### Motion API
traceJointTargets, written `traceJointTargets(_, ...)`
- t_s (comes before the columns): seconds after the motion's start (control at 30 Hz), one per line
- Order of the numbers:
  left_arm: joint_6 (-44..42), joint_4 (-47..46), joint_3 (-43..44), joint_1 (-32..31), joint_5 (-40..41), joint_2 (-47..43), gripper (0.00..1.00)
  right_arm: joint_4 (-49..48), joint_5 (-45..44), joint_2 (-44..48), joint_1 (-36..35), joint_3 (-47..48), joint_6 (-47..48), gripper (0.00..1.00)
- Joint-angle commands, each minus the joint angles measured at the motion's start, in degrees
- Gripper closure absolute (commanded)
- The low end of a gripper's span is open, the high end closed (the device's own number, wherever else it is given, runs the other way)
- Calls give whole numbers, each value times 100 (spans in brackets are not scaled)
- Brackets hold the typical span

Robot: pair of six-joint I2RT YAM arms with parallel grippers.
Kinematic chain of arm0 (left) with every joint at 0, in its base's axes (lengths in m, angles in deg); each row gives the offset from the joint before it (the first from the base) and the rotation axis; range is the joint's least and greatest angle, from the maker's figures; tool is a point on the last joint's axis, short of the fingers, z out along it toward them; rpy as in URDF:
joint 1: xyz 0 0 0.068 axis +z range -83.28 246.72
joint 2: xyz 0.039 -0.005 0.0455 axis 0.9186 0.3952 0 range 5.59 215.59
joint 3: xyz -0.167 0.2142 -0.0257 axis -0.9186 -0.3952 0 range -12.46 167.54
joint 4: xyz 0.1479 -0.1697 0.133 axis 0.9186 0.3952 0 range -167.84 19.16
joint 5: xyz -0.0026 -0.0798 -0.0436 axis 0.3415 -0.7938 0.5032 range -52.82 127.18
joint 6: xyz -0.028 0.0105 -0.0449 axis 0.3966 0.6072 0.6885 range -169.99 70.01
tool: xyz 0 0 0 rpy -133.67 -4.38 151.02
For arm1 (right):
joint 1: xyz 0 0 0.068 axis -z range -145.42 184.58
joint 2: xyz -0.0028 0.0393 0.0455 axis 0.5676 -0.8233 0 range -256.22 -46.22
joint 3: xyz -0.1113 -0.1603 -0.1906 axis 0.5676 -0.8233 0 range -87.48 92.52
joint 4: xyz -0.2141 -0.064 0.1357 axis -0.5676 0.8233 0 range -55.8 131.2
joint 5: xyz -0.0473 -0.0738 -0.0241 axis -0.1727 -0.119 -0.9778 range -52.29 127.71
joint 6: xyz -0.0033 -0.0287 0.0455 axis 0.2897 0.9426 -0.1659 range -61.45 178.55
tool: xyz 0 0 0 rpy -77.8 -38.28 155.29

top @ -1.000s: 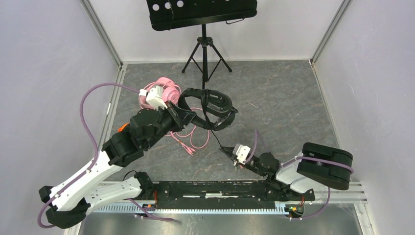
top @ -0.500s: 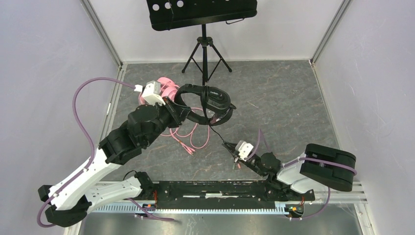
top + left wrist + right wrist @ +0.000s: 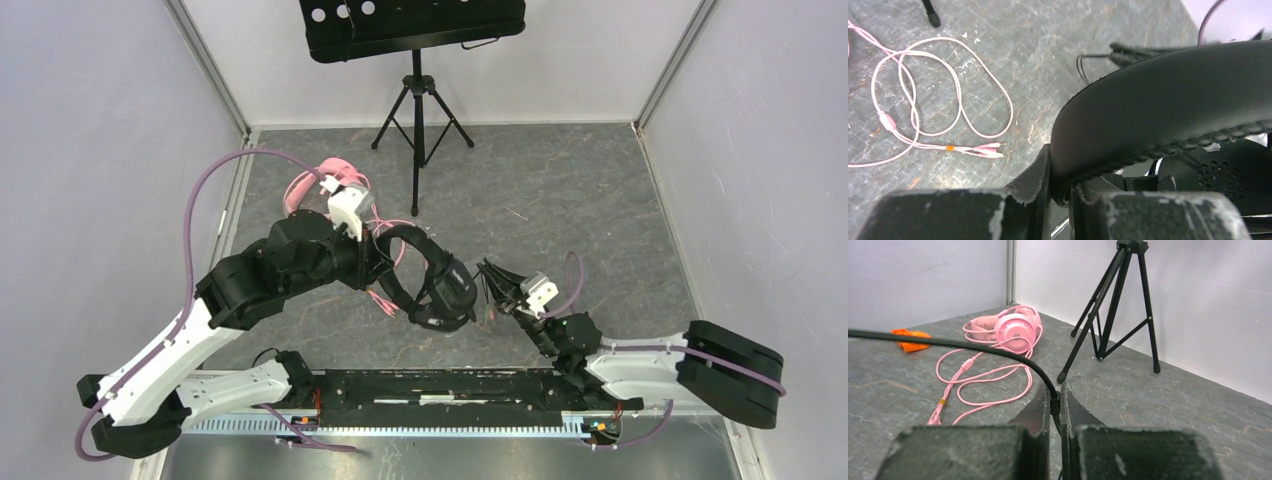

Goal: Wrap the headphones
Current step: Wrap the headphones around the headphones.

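Grey stone-look table [image 3: 590, 200] was seen walled on three sides. A black tripod music stand [image 3: 417, 90] was parked at the far edge, centre.

Left arm [image 3: 200, 320] was reached forward and inward over the table. Right arm [image 3: 640, 362] was stretched low across the near right, wrist pointed toward the middle.

Black headphones [image 3: 448, 293] were held up off the table near centre, just ahead of the left wrist. Left gripper [image 3: 1060, 187] was clamped on the padded headband [image 3: 1173, 100], with band material pinched between the jaws. An ear cup was seen hanging at the lower right in the left wrist view.

Pink headphones [image 3: 1009, 327] were lying on the table at far left, partly hidden behind the left wrist in the top view. They were well apart from both grippers.

Right gripper [image 3: 1055, 401] was closed tight on the thin black cable [image 3: 948, 342]. The cable was run out leftward from the jaws in an arc, clear of the table.

Pink cable [image 3: 984, 148] was sprawled in loose loops on the table, its plugs lying side by side.

A small orange piece [image 3: 909, 338] was noted on the table left of the pink pair; what it was cannot be told.
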Motion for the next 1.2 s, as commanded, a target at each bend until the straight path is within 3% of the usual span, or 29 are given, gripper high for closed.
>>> traceJointTargets(0.0,-1425,143,194,8,-818,47,98,1011,370,738,107,-609,-307,100)
traceJointTargets(0.23,-3207,120,-360,6,94,111,98,3637,1244,2030,174,199,-1008,100)
traceJointTargets(0.43,-3819,-144,-742,2,277,308,98,4878,1430,2396,176,775,-1325,100)
traceJointTargets(0.63,-4165,-486,-922,0,275,333,98,5447,1779,2374,181,1149,-1709,100)
traceJointTargets(0.83,-4591,-680,-1055,0,889,489,98,5992,2452,2471,183,1633,-2276,100)
traceJointTargets(1.17,-4973,-1099,-1245,-35,1936,767,98,5641,3784,2446,181,1775,-3110,100)
